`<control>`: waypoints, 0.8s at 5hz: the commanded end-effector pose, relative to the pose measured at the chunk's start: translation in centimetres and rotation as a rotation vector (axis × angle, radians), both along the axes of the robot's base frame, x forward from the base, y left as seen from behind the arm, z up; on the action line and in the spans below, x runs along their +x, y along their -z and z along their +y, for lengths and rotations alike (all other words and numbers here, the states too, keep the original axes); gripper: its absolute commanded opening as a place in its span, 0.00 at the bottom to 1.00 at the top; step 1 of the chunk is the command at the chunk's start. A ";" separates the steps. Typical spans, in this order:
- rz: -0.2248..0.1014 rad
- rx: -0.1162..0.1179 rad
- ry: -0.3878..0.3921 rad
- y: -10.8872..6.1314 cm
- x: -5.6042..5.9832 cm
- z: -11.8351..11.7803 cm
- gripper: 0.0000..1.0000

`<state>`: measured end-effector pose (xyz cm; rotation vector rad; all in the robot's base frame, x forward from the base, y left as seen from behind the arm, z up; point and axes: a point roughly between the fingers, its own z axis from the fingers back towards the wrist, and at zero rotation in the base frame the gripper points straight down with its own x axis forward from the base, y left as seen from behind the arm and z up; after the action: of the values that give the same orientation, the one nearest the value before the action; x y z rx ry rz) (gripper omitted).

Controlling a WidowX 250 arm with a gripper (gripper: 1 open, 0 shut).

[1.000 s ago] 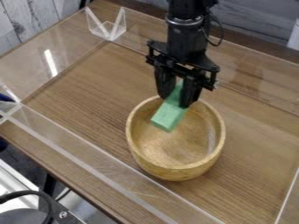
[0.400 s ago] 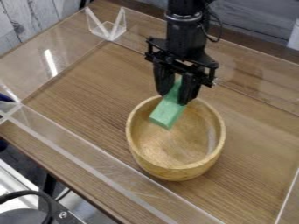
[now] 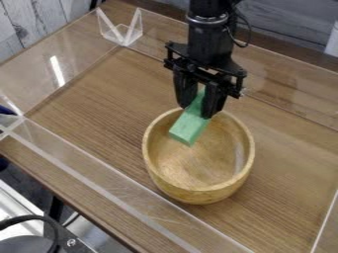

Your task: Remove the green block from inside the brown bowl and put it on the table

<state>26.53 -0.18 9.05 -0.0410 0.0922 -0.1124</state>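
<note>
The brown bowl (image 3: 199,158) sits on the table (image 3: 106,104), right of centre and toward the front. The green block (image 3: 191,126) hangs tilted, its lower end over the bowl's back-left interior and its upper end between the black fingers. My gripper (image 3: 204,99) points straight down above the bowl's back rim and is shut on the block's top end. The block's top is partly hidden by the fingers.
Low clear acrylic walls (image 3: 53,148) edge the tabletop on all sides. A small clear stand (image 3: 122,27) sits at the back left corner. Bare wood lies to the left of the bowl and behind it.
The gripper and the green block have risen very slightly since a second ago; since then nothing has moved.
</note>
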 end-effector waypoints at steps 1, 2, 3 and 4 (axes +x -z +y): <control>-0.057 -0.001 -0.011 -1.3 1.1 0.4 0.00; -0.057 -0.001 -0.013 -1.3 1.2 0.6 0.00; -0.058 0.004 -0.036 -1.5 0.7 1.8 0.00; -0.056 0.013 -0.071 -1.6 0.1 3.6 0.00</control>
<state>26.09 3.27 8.84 -0.0445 0.1046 -0.0358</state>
